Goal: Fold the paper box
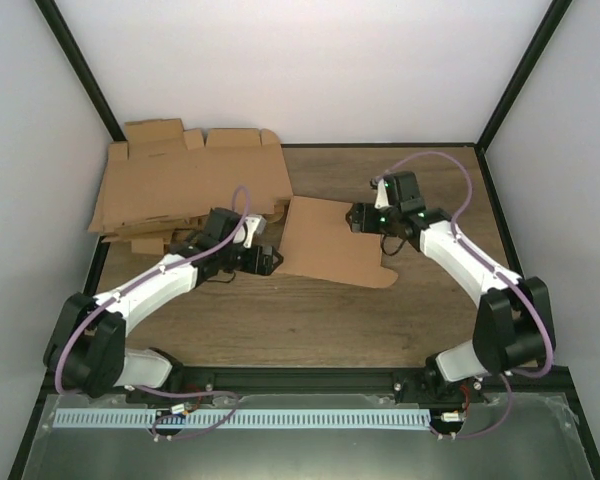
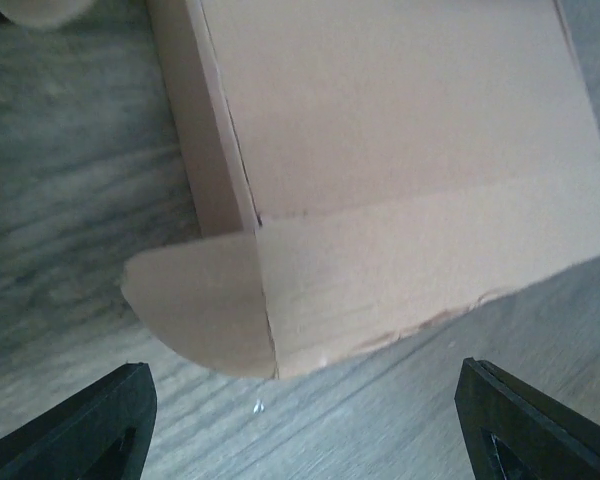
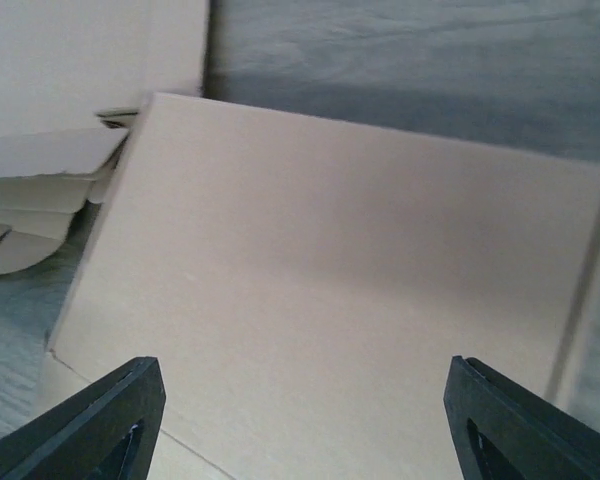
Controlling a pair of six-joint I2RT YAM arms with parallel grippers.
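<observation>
The paper box (image 1: pixel 325 240) lies mid-table as a partly folded brown cardboard piece. My left gripper (image 1: pixel 270 262) sits at its left edge, open. In the left wrist view the box's corner with a rounded tab (image 2: pixel 200 310) lies just ahead of the left gripper (image 2: pixel 305 440), with only table between the black fingers (image 2: pixel 90 430). My right gripper (image 1: pixel 360 218) hovers over the box's right back edge, open. In the right wrist view the box's broad panel (image 3: pixel 330 260) fills the space under the right gripper (image 3: pixel 305 430), and its fingers (image 3: pixel 535 420) stand wide apart.
A pile of flat brown cardboard blanks (image 1: pixel 190 180) lies at the back left, close to the left arm, and shows at the left edge as the pile (image 3: pixel 50 170) in the right wrist view. Black frame posts and white walls bound the wooden table (image 1: pixel 310 320).
</observation>
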